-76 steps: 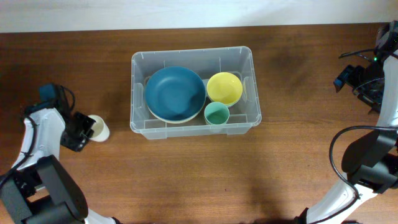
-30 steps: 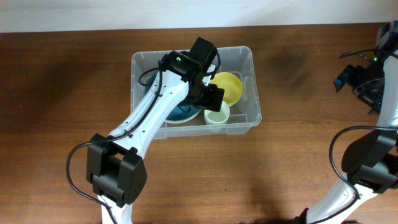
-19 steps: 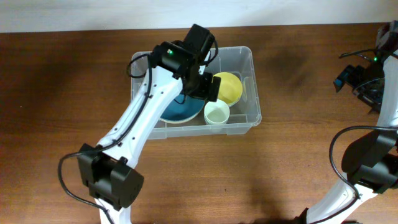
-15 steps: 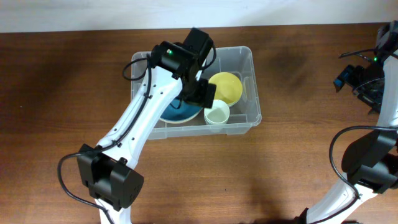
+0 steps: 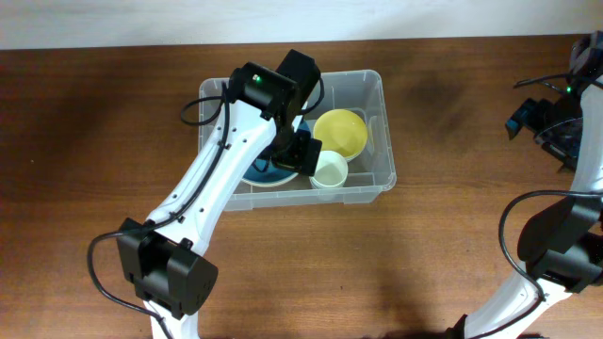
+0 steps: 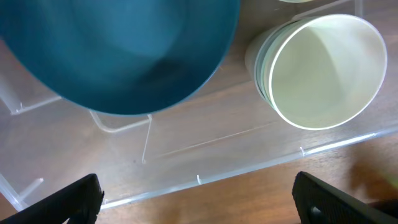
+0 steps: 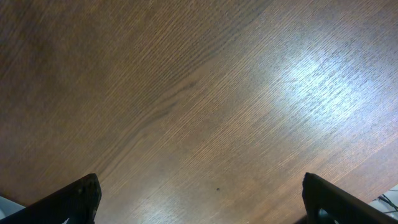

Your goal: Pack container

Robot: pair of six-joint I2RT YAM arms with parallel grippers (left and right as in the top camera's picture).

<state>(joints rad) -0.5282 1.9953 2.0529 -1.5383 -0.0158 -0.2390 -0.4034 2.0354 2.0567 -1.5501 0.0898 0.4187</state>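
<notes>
We see left claw [image 6: 198, 202] spread wide, empty, above container [image 5: 382, 141]; cream cup [image 6: 320, 65] sits, seemingly nested in teal cup [image 6: 260, 59], saving room. Right claw [image 7: 199, 199] wide, empty, parked clear.

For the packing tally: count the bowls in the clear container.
2. The blue bowl fills the container's left half in the overhead view, partly under the left arm; the yellow bowl sits right of it, toward the back. Others may be nested beneath, hidden.
</notes>
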